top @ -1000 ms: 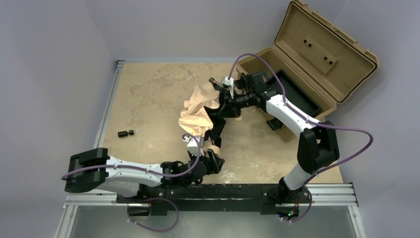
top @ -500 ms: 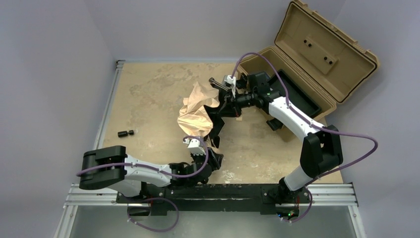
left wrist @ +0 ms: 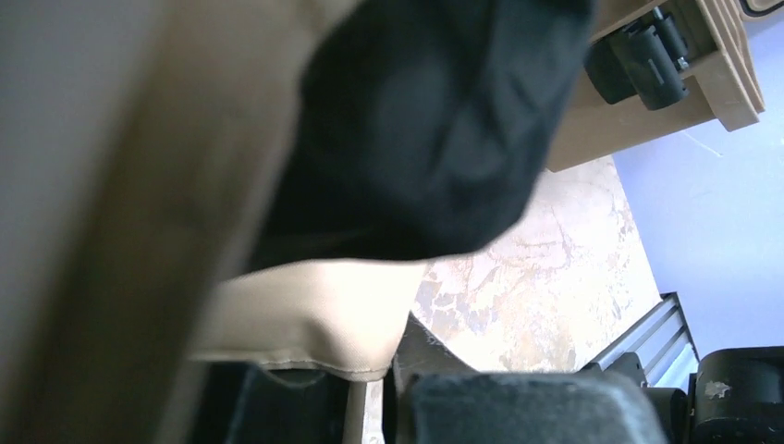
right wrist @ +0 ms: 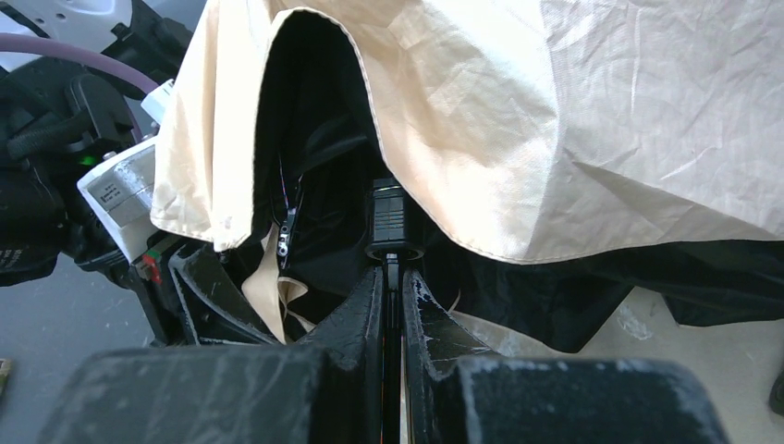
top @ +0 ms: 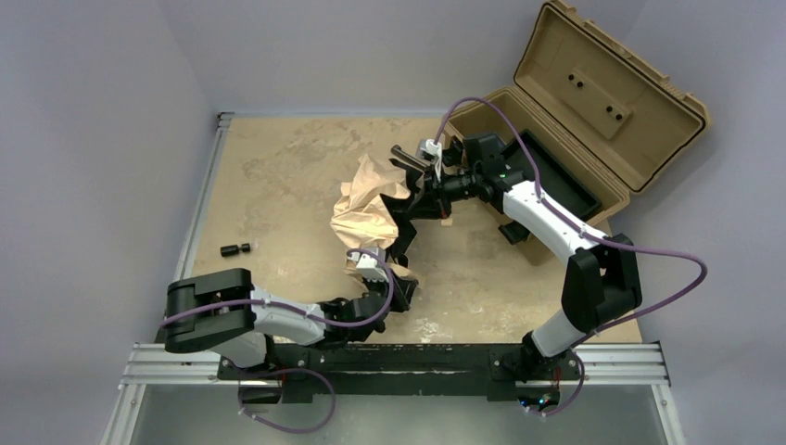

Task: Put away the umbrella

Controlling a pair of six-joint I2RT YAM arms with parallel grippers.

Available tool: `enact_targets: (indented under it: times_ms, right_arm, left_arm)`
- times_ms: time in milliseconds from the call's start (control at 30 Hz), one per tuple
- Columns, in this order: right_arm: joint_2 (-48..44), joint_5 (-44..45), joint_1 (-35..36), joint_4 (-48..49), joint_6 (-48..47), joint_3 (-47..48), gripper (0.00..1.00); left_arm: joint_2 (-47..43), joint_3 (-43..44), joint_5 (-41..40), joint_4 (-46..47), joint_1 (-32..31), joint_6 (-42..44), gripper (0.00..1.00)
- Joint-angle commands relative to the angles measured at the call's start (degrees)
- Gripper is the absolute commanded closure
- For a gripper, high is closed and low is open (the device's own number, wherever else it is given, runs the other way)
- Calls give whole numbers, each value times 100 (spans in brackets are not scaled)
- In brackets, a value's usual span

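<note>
Over the last second the left arm has swung its elbow in from 9 o'clock toward the middle. The left gripper (top: 378,278) has crept toward 12 o'clock until it sits against the near end of the umbrella (top: 371,199). The right arm has hardly shifted, and the crumpled tan canopy looks much as it did. This reads as the left side coming in to take the loose end, so the bundle can be gathered before it goes in the open case (top: 607,88) at 1 o'clock.

The umbrella lies near the centre of the desk (top: 278,167), only partly collapsed, with the canopy bunched toward 10 o'clock and black lining showing beneath. The right gripper (right wrist: 393,296) is at the umbrella's 3 o'clock side. Its fingers are pinched almost together on the thin black shaft, just below a dark collar.

In the left wrist view, tan hem and black lining fill the frame right above the fingers. The gap between them looks narrow, but I cannot tell whether they have hold of the fabric.
</note>
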Motion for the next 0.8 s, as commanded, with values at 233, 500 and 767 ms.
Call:
enact_targets:
  times_ms: [233, 500, 767]
  right_arm:
    - [-501, -542, 7, 353, 152, 140, 100]
    - [-569, -719, 5, 36, 83, 488, 100]
    - [-879, -770, 6, -203, 27, 668, 100]
  left_arm:
    - [-456, -464, 912, 503, 86, 809, 100]
    - [-1390, -991, 2240, -92, 53, 1716, 100]
    - [-2995, -1360, 2481, -949, 24, 2567, 100]
